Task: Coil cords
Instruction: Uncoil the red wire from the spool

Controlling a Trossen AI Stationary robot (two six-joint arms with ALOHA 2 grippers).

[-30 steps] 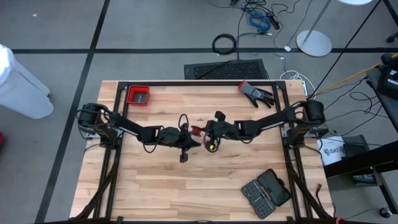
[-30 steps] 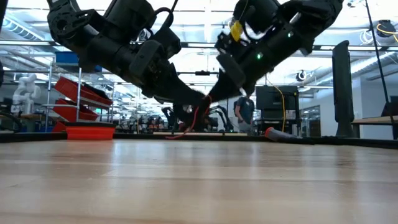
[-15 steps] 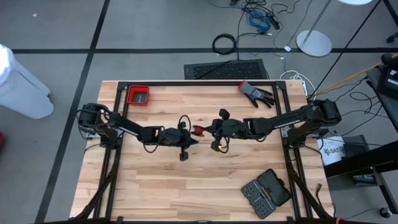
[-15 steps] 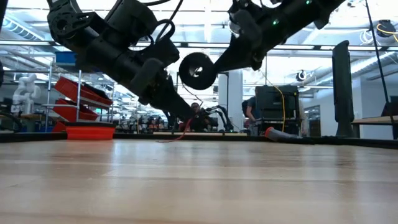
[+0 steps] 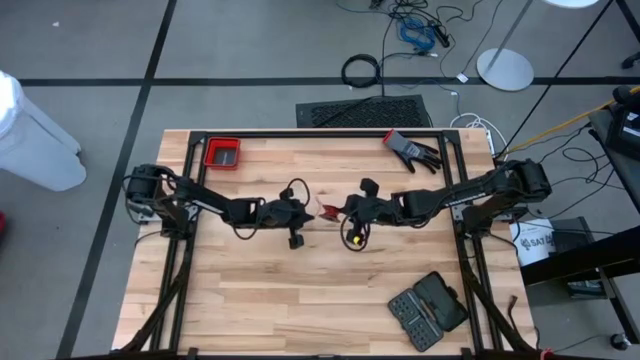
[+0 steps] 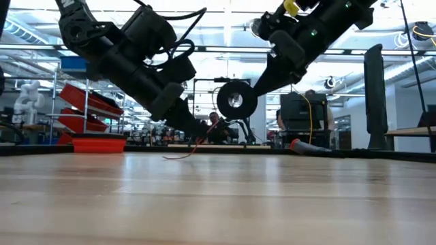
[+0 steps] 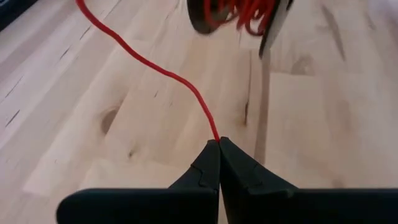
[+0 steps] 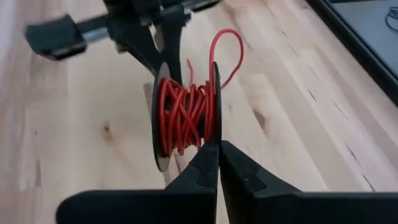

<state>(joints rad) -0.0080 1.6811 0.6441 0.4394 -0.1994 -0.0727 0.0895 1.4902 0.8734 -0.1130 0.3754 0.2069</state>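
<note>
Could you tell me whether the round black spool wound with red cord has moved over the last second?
Yes. In the low view the round black spool has risen and shifted rightward, away from the red bin.

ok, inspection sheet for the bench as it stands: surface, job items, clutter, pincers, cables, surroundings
Surface: wooden table, bare in the front middle.
Job's things: red cord, partly wound on a black spool held clear of the table.
Clutter: red tray at back left, glove at back right, dark bit case at front right.
Pincers: left pincer shut on the red cord's free run; right pincer shut on the spool's rim.
Cables: black cable ring and blue cable bundle on the floor behind the table.
Surroundings: workshop with red shelving in the low view.
</note>
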